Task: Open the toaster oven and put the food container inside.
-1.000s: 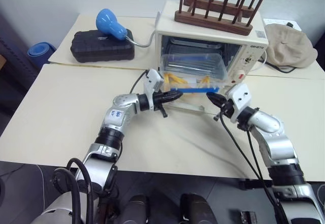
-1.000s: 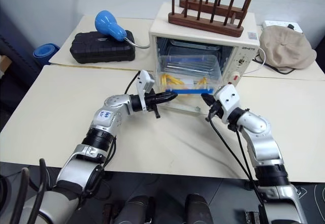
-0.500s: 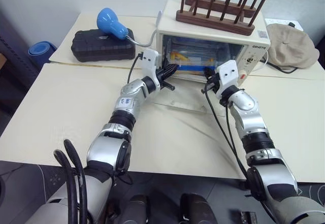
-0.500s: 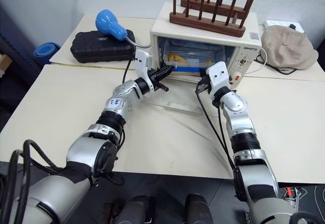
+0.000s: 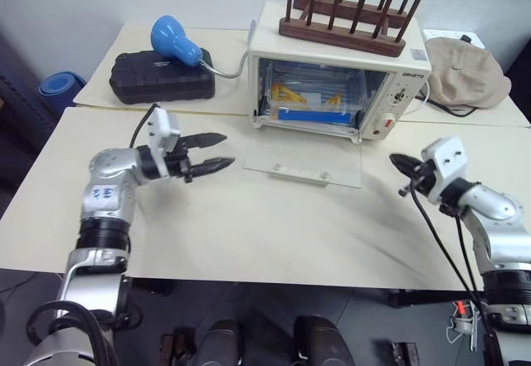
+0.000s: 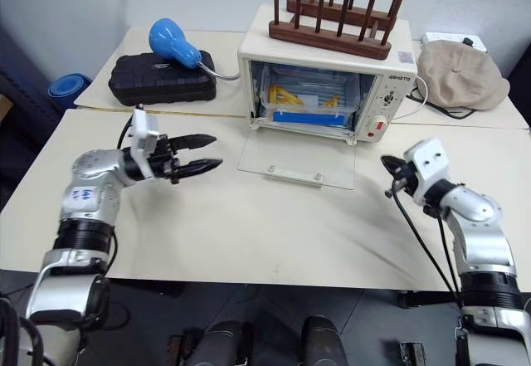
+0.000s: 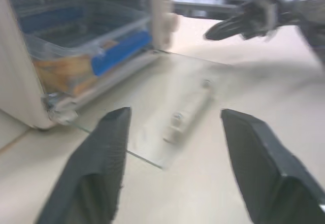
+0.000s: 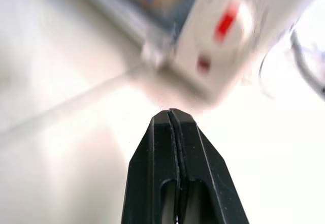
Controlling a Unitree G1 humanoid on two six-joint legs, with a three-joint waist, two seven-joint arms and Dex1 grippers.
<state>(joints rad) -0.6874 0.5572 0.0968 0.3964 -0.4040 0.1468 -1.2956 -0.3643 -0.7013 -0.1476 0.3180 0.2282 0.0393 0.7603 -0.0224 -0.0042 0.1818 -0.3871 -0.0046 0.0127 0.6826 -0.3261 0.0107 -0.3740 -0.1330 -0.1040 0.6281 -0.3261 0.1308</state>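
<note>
The food container (image 5: 309, 100) now sits inside the toaster oven (image 5: 336, 75) (door down); left gripper (image 5: 217, 153) spread empty, right gripper (image 5: 397, 163) closed, both withdrawn.

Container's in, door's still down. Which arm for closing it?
Left, probably. The left gripper hangs open beside the lowered glass door of the cream-white toaster oven, pointing at it. The right gripper is shut, off the door's other side. The clear plastic food container sits inside.

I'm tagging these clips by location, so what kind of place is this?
Probably a lab or office test bench, not a kitchen: a toaster oven on plain tables, a black case, a cap and loose cables.
</note>
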